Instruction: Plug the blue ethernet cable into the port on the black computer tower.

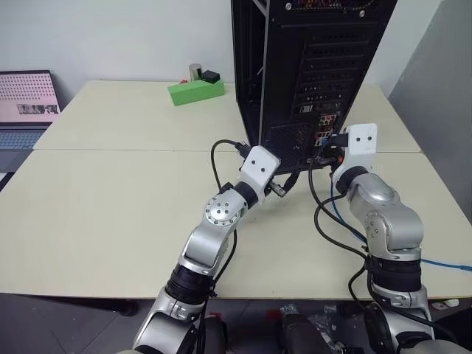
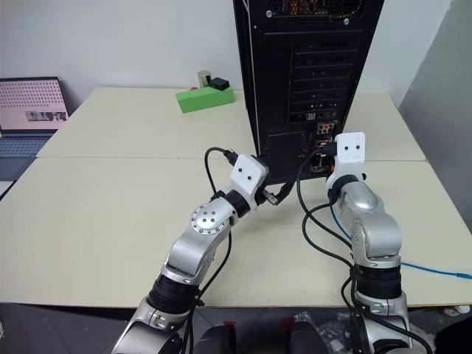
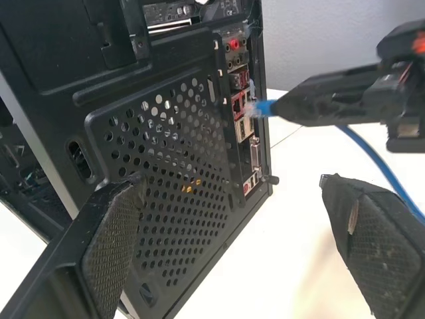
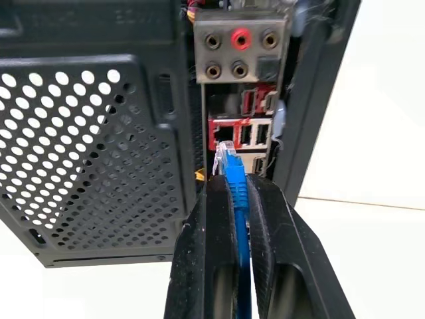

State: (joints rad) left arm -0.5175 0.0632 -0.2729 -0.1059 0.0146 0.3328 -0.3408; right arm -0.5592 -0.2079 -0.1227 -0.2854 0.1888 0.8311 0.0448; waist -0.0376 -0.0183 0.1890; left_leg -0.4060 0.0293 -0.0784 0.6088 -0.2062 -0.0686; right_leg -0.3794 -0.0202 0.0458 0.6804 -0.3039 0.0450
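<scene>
The black computer tower point(image 1: 317, 59) stands upright on the table with its rear panel facing me. My right gripper point(image 4: 234, 183) is shut on the blue ethernet cable point(image 4: 237, 199) just behind its clear plug point(image 4: 223, 154). The plug's tip is at the mouth of the port point(image 4: 218, 137), a dark socket in the red-framed block under the audio jacks; I cannot tell whether it is inside. My left gripper point(image 3: 231, 181) is open and holds nothing, in front of the tower's perforated grille, low and beside the right gripper point(image 3: 332, 100). The cable trails down and across the table top to the right.
A green box point(image 1: 195, 91) with small items on it sits at the table's back, left of the tower. A laptop point(image 1: 26, 103) stands at the far left. Black arm cables point(image 1: 324, 221) loop on the table below the right gripper.
</scene>
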